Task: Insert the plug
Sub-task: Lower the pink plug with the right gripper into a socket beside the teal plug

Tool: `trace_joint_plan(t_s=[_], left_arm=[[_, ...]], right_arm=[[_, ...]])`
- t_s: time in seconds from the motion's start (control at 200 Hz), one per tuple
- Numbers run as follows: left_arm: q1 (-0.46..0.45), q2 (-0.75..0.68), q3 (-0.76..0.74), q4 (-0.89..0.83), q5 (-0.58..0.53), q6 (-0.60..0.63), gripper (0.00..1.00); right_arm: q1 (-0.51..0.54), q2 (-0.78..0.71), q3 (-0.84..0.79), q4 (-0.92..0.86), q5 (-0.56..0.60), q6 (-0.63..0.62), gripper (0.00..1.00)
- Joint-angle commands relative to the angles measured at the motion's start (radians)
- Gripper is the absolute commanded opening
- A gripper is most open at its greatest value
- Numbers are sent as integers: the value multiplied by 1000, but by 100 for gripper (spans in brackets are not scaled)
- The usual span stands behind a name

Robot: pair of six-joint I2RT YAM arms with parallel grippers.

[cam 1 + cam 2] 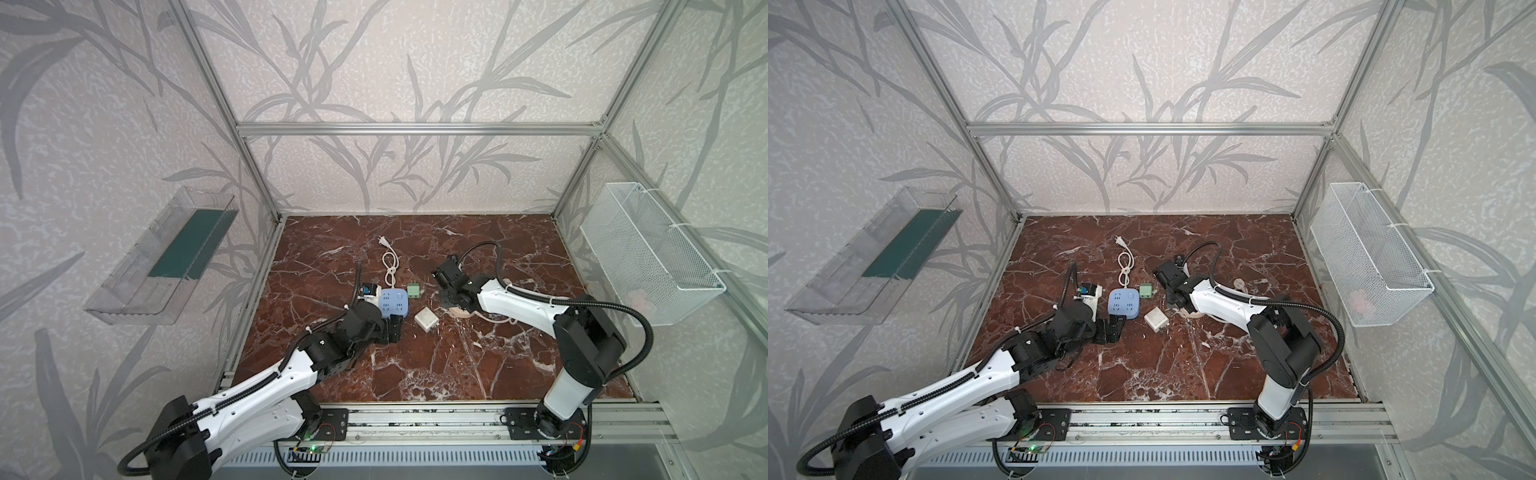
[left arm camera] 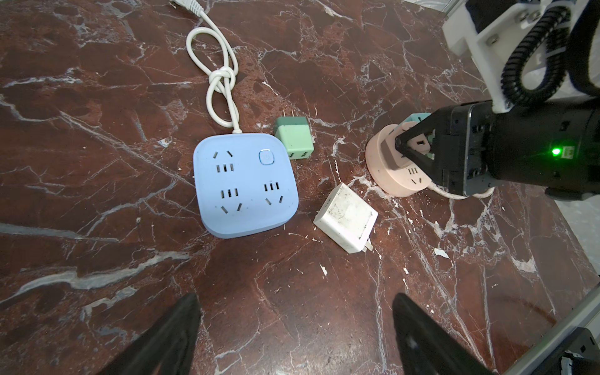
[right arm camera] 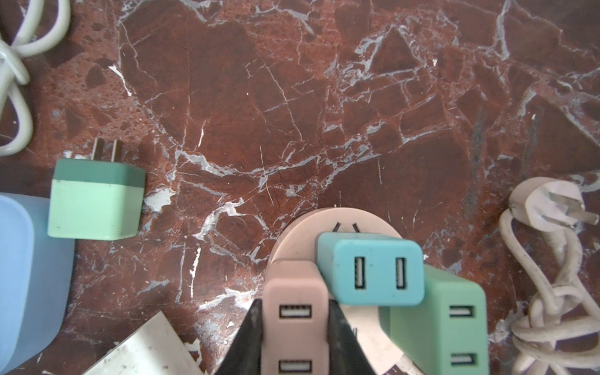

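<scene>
Top views: red marble worktop (image 1: 457,374). A blue square power strip (image 1: 394,302) sits mid-worktop, its white cord (image 1: 390,266) knotted behind it. A green charger (image 1: 413,289) lies just beside the strip's right edge and a white adapter (image 1: 427,319) lies near its front right corner, both loose. The left claw (image 1: 390,329) is by the strip's near edge.

Left wrist: the left claw's fingers (image 2: 175,331) are spread wide, released, with only bare worktop between them. The right claw (image 2: 401,144) is down on a round pink power strip (image 2: 397,183), right of the white adapter.

Right wrist: the right claw is clenched on a pink charger (image 3: 293,292), one black finger on each side. The pink charger stands on the round pink power strip. How deep its pins sit, cannot tell. A teal charger (image 3: 370,269) and a second green charger (image 3: 438,318) stand on the same strip. A three-pin plug (image 3: 552,207) on a knotted cord lies apart on the worktop.
</scene>
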Motion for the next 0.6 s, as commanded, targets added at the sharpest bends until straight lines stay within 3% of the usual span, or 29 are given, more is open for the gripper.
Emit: trace_joint_plan(t_s=[0.0,0.595], left_arm=[[4,-15,-15,21,-15,-15,89],[5,-35,-55,45,-19,-27,89]], right_arm=[[0,13,27,-108,-36,51,0],[-17,-4,-30,-153,-172,108,0]])
